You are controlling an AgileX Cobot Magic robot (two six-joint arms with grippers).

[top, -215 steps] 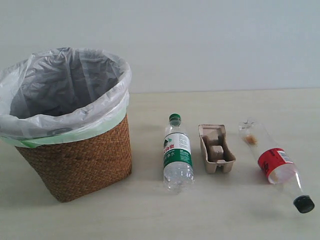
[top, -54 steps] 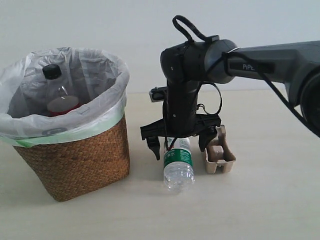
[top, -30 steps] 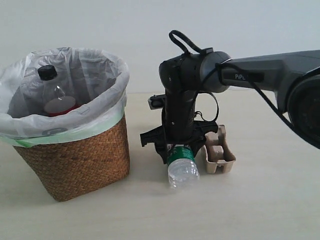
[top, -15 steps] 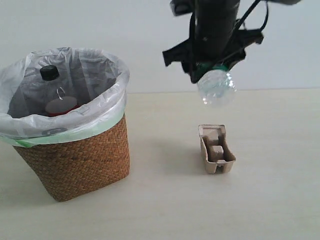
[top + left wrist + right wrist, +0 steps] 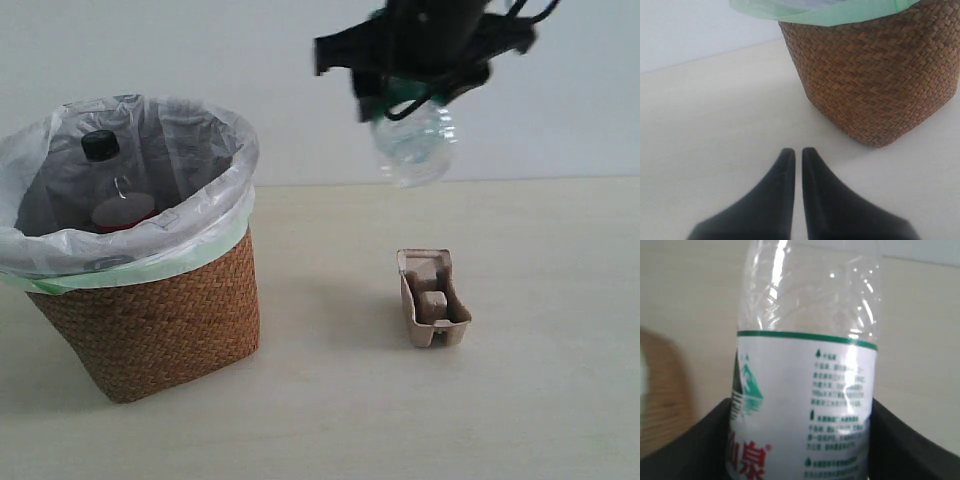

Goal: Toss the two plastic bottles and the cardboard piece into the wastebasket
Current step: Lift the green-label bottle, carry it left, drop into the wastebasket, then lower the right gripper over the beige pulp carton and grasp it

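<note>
High above the table my right gripper (image 5: 405, 95) is shut on the green-labelled clear bottle (image 5: 413, 145), whose base hangs downward; the same bottle (image 5: 805, 370) fills the right wrist view between the black fingers (image 5: 895, 435). The black-capped, red-labelled bottle (image 5: 112, 195) stands inside the wicker wastebasket (image 5: 160, 320) at the left. On the table right of the wastebasket lies the tan cardboard piece (image 5: 432, 297). My left gripper (image 5: 796, 155) is shut and empty, low over the table near the wastebasket (image 5: 880, 85), and does not show in the exterior view.
The basket's white bag with its pale green edge (image 5: 140, 262) folds over the rim. A pale wall stands behind the light tabletop (image 5: 330, 420).
My right gripper has carried the green-labelled bottle a little higher and slightly left, toward the wastebasket. The cardboard piece and the bottle in the basket have not moved.
</note>
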